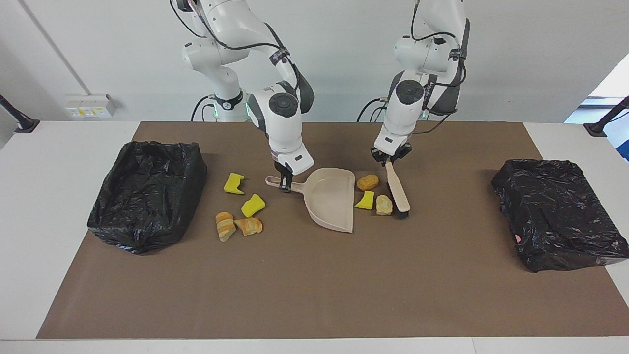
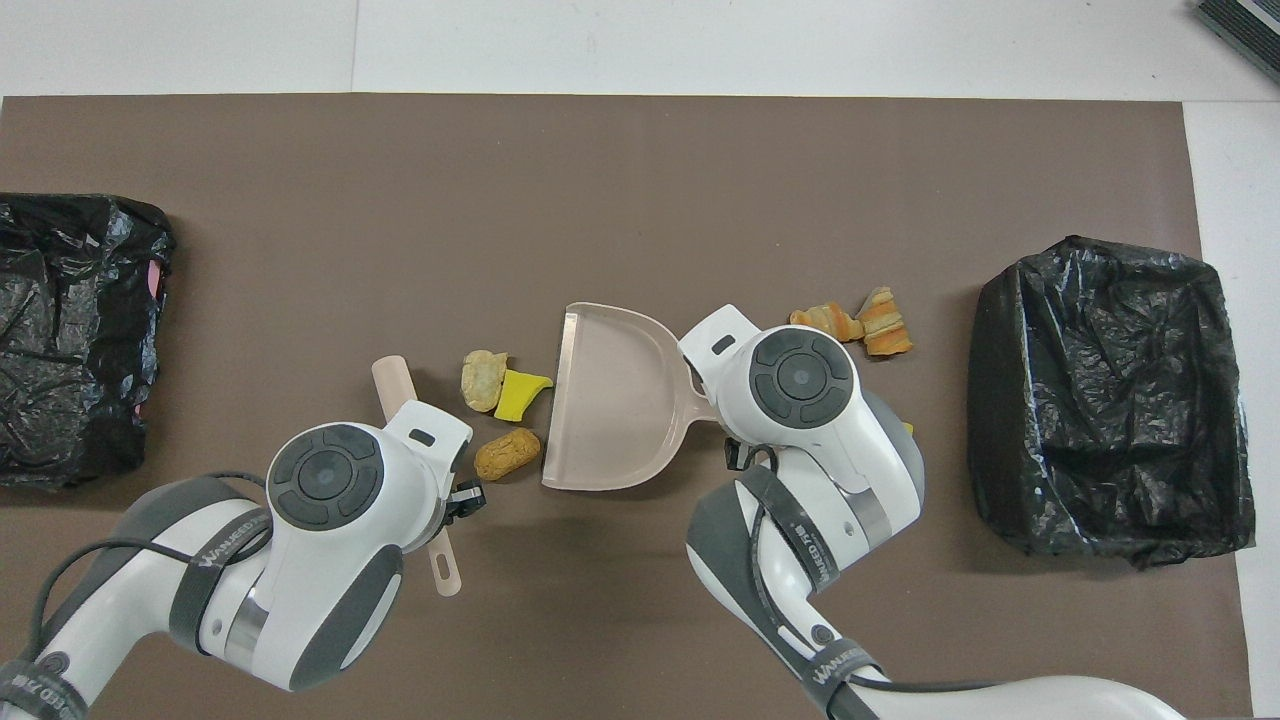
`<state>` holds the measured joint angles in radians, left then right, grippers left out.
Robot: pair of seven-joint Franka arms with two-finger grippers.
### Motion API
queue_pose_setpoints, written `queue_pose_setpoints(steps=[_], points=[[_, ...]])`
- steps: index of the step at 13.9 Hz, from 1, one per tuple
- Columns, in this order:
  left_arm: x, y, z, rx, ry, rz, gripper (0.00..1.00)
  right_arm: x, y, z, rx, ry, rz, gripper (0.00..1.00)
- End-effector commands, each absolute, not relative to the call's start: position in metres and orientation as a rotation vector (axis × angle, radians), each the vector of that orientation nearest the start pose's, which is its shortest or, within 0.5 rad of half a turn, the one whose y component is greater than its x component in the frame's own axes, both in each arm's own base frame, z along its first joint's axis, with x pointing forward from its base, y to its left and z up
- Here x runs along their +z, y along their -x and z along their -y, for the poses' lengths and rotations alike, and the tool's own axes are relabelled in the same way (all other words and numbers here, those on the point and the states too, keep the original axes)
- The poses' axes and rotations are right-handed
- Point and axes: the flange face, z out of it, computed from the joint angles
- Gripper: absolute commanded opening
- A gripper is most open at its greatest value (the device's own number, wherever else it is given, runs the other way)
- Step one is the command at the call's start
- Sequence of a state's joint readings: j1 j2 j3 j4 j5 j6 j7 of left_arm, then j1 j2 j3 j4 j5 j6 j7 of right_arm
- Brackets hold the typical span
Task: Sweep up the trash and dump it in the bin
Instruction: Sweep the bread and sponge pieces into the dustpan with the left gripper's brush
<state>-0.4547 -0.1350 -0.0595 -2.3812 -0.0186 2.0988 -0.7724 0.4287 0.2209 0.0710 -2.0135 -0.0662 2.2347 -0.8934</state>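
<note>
My right gripper (image 1: 284,184) is shut on the handle of the beige dustpan (image 1: 330,199), which lies on the mat with its mouth toward the left arm's end. The left gripper (image 1: 390,158) is shut on the handle of the tilted beige brush (image 1: 399,194), whose black bristles touch the mat. Between brush and pan mouth lie three pieces of trash: a pale lump (image 1: 384,205) against the bristles, a yellow bit (image 1: 365,200) and a golden-brown nugget (image 1: 367,182). Two yellow bits (image 1: 234,183) (image 1: 252,205) and two striped bread pieces (image 1: 225,226) (image 1: 249,225) lie past the pan's handle.
A black-bagged bin (image 1: 147,194) stands at the right arm's end of the brown mat, and another black-bagged bin (image 1: 557,211) at the left arm's end. In the overhead view the right arm's hand covers the yellow bits near the handle.
</note>
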Motion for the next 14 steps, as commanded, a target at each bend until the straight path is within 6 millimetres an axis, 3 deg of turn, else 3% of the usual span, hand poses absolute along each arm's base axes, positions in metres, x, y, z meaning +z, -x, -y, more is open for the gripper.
queue_pose_setpoints(steps=[1,4,7,9,12,14], points=[[0.356,-0.387,0.235,0.165,3.068,0.422,0.00,0.348,-0.518,-0.283,0.029,2.382,2.124,0.00],[0.330,-0.391,0.259,0.143,3.100,0.330,0.00,0.348,-0.517,-0.283,0.029,2.374,2.133,0.00],[0.334,-0.380,0.289,0.124,3.180,0.314,0.00,0.349,-0.517,-0.285,0.027,2.371,2.137,0.00],[0.338,-0.368,0.316,0.077,3.224,0.120,0.00,0.349,-0.517,-0.285,0.027,2.373,2.135,0.00],[0.346,-0.373,0.343,0.067,3.273,-0.121,0.00,0.349,-0.517,-0.285,0.026,2.373,2.133,0.00],[0.347,-0.371,0.344,0.065,3.265,-0.264,0.00,0.349,-0.517,-0.285,0.026,2.373,2.133,0.00]])
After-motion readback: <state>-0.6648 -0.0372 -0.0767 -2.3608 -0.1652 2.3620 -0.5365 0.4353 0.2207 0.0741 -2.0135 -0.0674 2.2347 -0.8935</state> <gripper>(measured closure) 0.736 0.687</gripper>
